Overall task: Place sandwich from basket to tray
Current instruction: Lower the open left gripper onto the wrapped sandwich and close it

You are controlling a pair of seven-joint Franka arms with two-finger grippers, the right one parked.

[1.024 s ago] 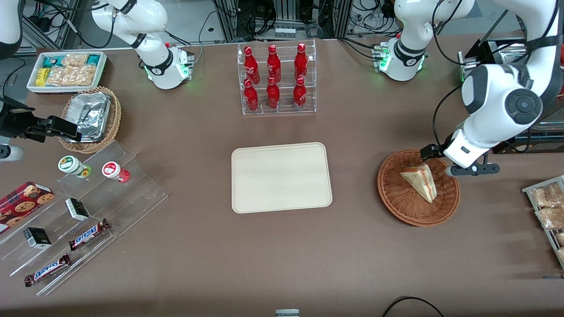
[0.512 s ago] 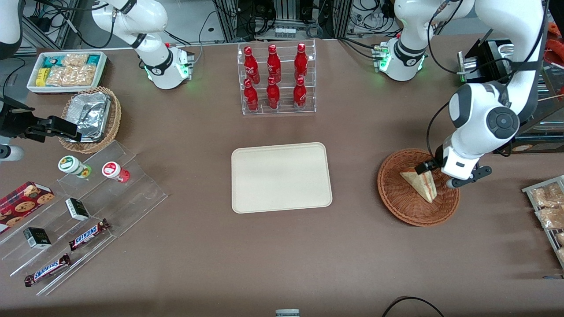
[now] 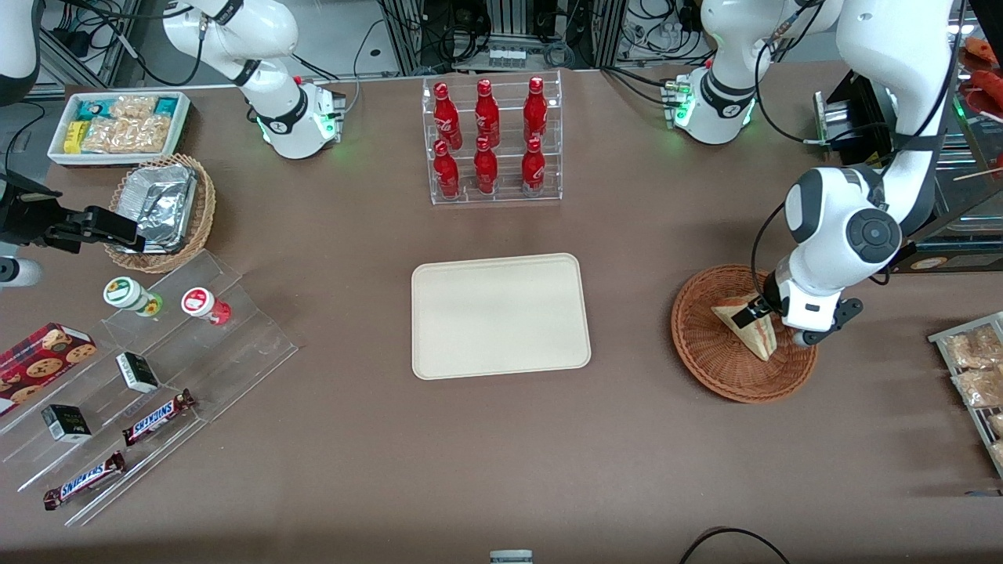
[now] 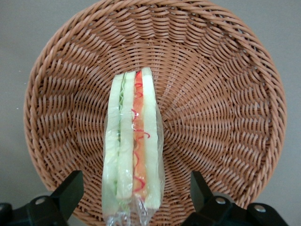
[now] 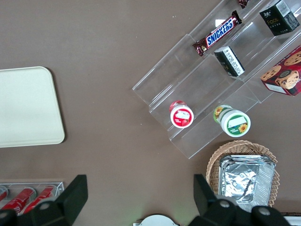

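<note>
The sandwich (image 3: 755, 338), a plastic-wrapped cream wedge with a red and green filling stripe, lies in the reddish-brown wicker basket (image 3: 705, 362) toward the working arm's end of the table. My gripper (image 3: 772, 323) hangs low over the basket and is open. In the left wrist view the sandwich (image 4: 134, 141) lies between the two black fingertips (image 4: 71, 187), with a gap on each side. The basket (image 4: 221, 94) fills most of that view. The cream-beige tray (image 3: 500, 315) lies bare at the table's middle, and one end of the tray (image 5: 23, 108) shows in the right wrist view.
A clear rack of red bottles (image 3: 490, 141) stands farther from the front camera than the tray. Toward the parked arm's end are an acrylic stand with snacks (image 3: 149, 376), a tan basket with foil (image 3: 161, 211) and a white bin (image 3: 117, 125). A wire rack of packets (image 3: 975, 376) sits beside the basket.
The working arm has swung in over the basket and come down. Its open gripper went from the basket's rim to straddling the sandwich, which has not moved.
</note>
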